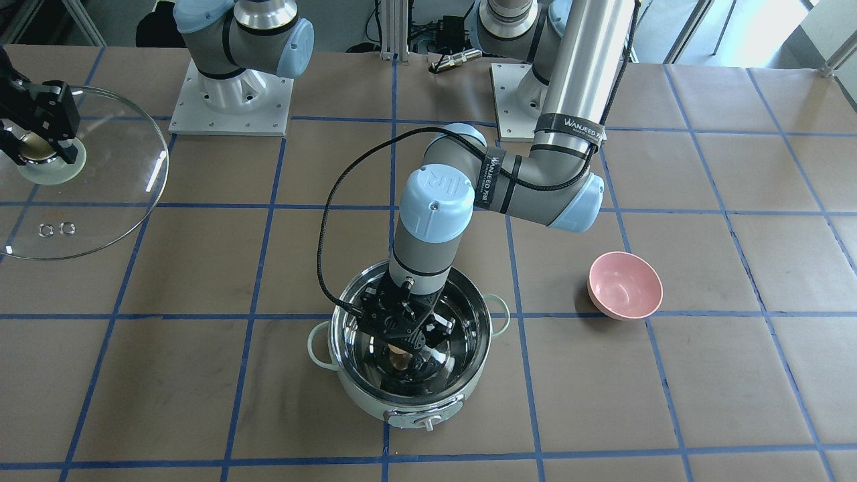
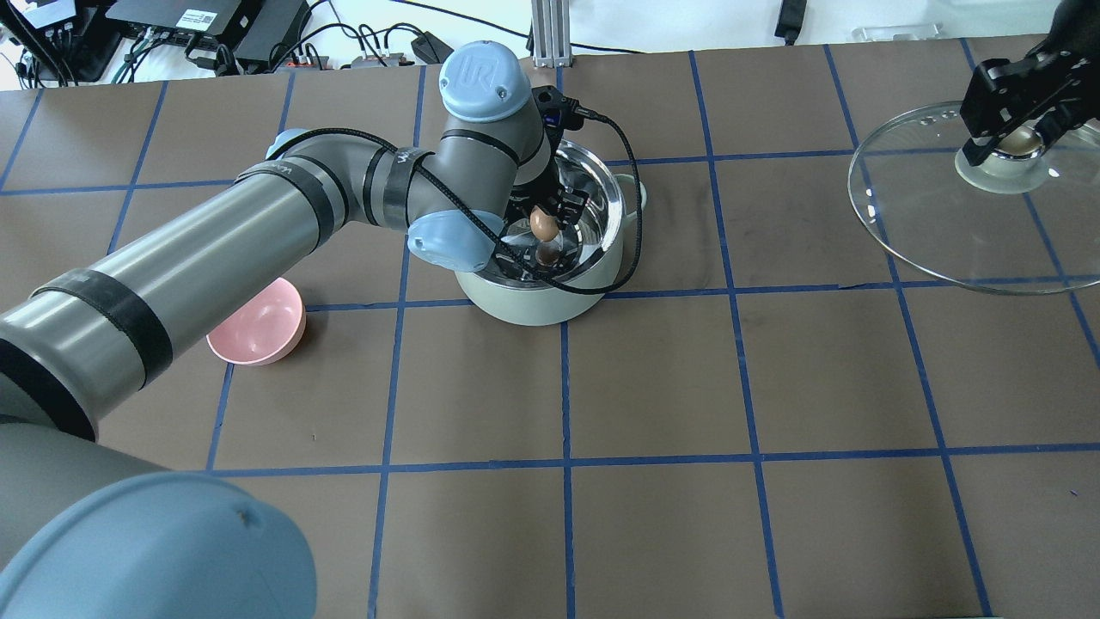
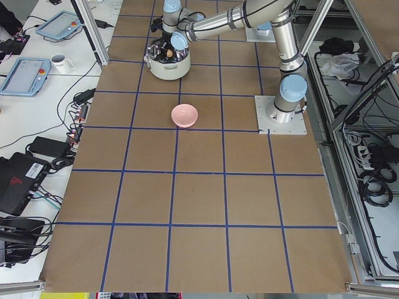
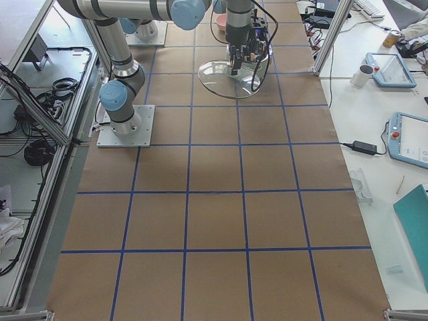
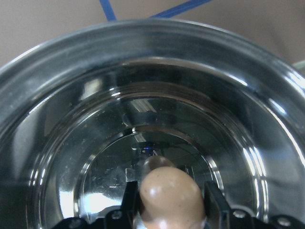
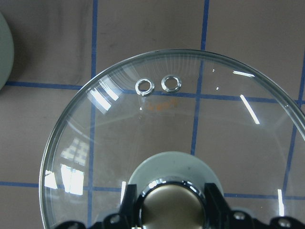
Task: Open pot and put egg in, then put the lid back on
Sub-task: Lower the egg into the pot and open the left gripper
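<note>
I let go of the egg inside the open pot with my left gripper.
The egg rests on the shiny bottom. My right gripper grips the lid by its knob, well apart from the pot.

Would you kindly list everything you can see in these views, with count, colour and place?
pot: one, mint green with steel inside, mid-table, uncovered.
egg: one, tan, inside the pot's rim.
lid: one, clear glass with beige knob, far to the robot's right of the pot.
bowl: one, pink, on the table to the robot's left of the pot.
table: one, brown with blue grid lines.
mug: one, white, on the side bench.
left gripper: one, black, reaching into the pot, jaws opening around the egg.
right gripper: one, black, jaws shut on the lid's knob.
</note>
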Controlling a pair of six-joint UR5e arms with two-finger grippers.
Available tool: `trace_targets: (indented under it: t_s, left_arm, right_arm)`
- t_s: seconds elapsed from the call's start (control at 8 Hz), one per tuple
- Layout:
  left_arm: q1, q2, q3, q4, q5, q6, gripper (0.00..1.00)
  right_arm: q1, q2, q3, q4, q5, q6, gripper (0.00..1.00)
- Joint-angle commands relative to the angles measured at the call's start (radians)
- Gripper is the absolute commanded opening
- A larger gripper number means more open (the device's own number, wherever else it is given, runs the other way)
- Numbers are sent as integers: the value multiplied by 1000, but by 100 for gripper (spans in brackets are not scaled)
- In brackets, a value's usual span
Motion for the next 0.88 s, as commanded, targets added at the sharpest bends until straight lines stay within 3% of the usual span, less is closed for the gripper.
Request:
trace_targets:
  t_s: [0.0,0.12,0.5,0.62,0.75]
  left_arm:
    - [-3,38,-5,-13,-5,-3,100]
    - [-21,110,-8,-75,3,-9,100]
    - [38,409,-2,-576,15,-14,100]
    - [83,472,-5,-676,18,-11,100]
    - [88,524,-11,-762,24,-14,100]
  right_arm:
    - [0,-1,0,0,1,1,0]
    - [0,-1,0,0,1,1,0]
    - [11,-4,-17,-10,-2,17,0]
    - [17,-2,-17,-26,7,46,0]
    - [49,5,-17,-60,65,107,0]
